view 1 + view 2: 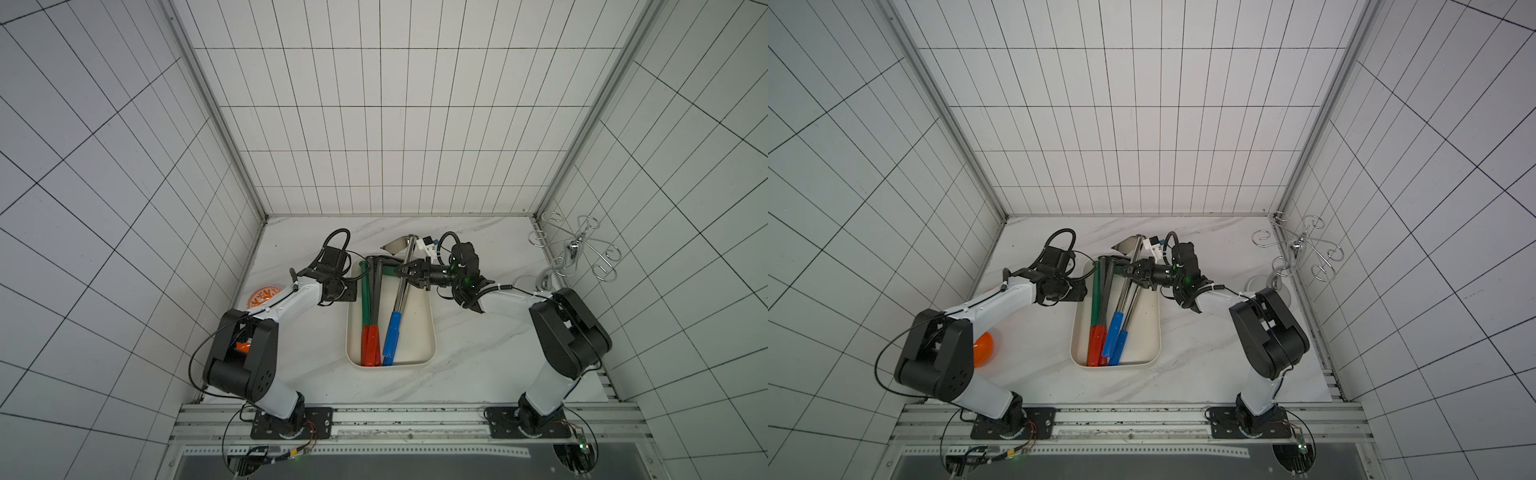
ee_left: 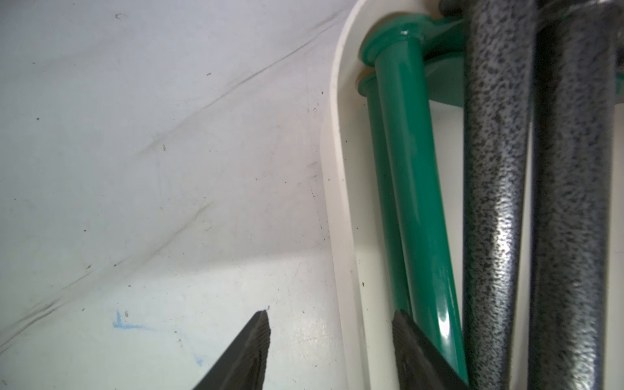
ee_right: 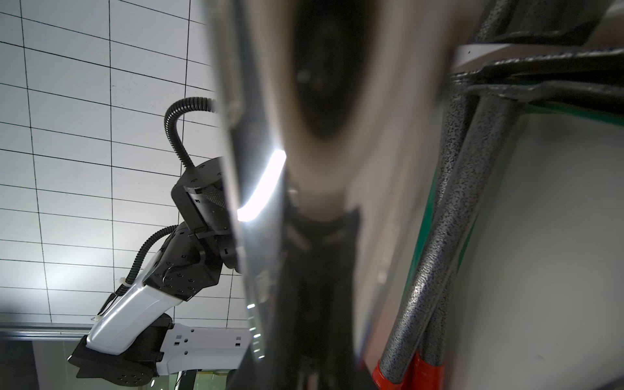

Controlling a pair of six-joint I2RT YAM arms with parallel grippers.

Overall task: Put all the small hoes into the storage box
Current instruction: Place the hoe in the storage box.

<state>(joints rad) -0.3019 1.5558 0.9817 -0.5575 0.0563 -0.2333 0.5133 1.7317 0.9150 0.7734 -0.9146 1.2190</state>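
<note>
Over the far end of the cream-white shallow plastic storage box (image 1: 432,332), the right jaws pinch the steel shaft of the blue-handled small hoe (image 1: 400,299), its handle inside the walls among other long tools (image 1: 365,299), its blade past the far rim. Left jaws stand spread and empty astride the box's side wall; they are now closing.

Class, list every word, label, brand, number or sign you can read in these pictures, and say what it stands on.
No text can be read in any view.
orange bowl: white ornament, no letters that can be made out.
table: a faint blue pen mark, no legible character.
storage box and small hoe: no label seen.
</note>
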